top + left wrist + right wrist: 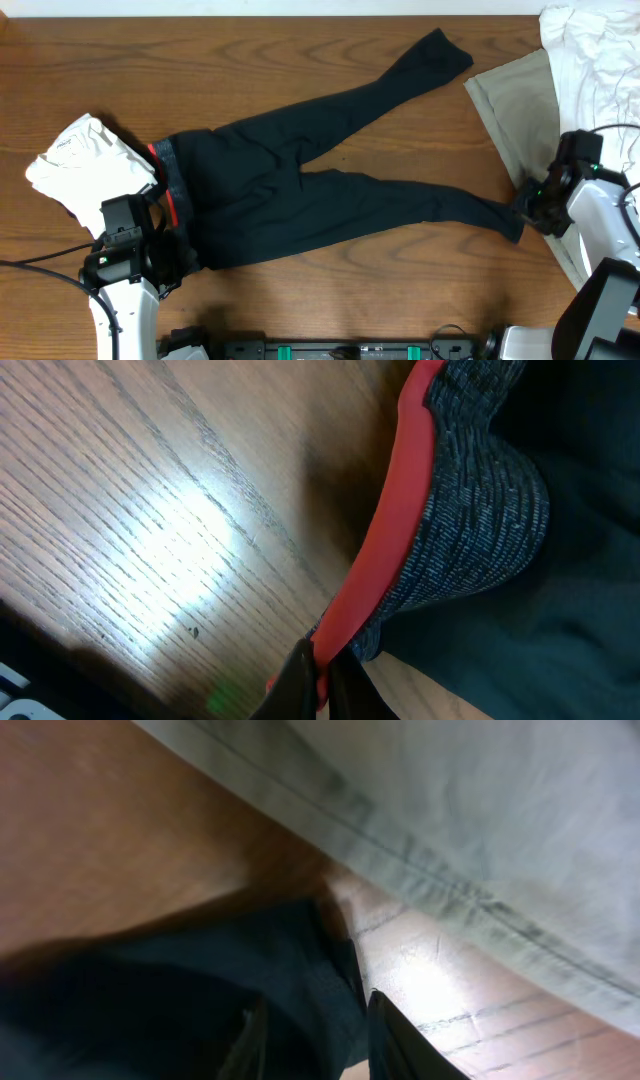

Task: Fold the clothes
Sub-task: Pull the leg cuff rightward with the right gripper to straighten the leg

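**A:** Where did the black trousers (280,190) lie?

**B:** Flat across the middle of the wooden table (150,60). The waistband (470,510) was at nine o'clock, with one leg running toward one o'clock and the other toward four.

**A:** And the grippers?

**B:** The left gripper (318,678) was pinched tight on the waistband's red-lined edge at the seven-o'clock corner. The right gripper (315,1035) sat at the near leg's hem (505,220). Its jaws stood apart with black cloth between them, so I judged nothing was clamped there.

**A:** How should the fold have been done well?

**B:** I'd have closed the right jaws firmly on the hem alone, because the khaki cloth (515,100) lay just beside it. Then I'd have raised both ends level, kept the near edge taut, and carried it toward twelve o'clock so leg landed on leg.
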You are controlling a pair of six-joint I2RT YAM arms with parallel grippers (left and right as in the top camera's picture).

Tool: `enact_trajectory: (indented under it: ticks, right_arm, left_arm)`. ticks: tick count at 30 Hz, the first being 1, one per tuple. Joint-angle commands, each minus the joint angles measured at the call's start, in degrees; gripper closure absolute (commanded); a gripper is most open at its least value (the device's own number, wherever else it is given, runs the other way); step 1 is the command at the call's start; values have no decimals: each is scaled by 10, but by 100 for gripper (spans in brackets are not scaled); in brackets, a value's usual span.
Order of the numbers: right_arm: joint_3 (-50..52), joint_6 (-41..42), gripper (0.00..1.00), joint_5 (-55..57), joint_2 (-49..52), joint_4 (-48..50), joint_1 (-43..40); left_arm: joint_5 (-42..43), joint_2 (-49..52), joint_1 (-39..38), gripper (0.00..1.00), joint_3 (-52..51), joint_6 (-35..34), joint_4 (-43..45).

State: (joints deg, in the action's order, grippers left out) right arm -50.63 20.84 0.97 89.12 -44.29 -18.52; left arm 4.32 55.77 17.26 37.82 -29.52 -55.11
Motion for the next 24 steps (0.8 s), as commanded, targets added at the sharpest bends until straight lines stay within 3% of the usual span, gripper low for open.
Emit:
enact_trajectory:
  ticks: [1, 13, 14, 16, 24]
  right_arm:
    - [28, 23, 67, -2, 5, 16, -4]
    - [52, 23, 70, -2, 6, 43, -4]
    - [52, 23, 74, -2, 6, 43, -4]
    - [52, 23, 96, -2, 6, 43, -4]
    - [45, 8, 99, -35, 4, 75, -4]
  left_arm:
    - [-3, 0, 4, 94, -1, 10, -1]
    - [-3, 0, 4, 94, -1, 10, -3]
    - [-3, 0, 4, 94, -1, 10, -3]
    - [-3, 0, 4, 94, -1, 10, -3]
    - [-3, 0, 4, 94, -1, 10, -4]
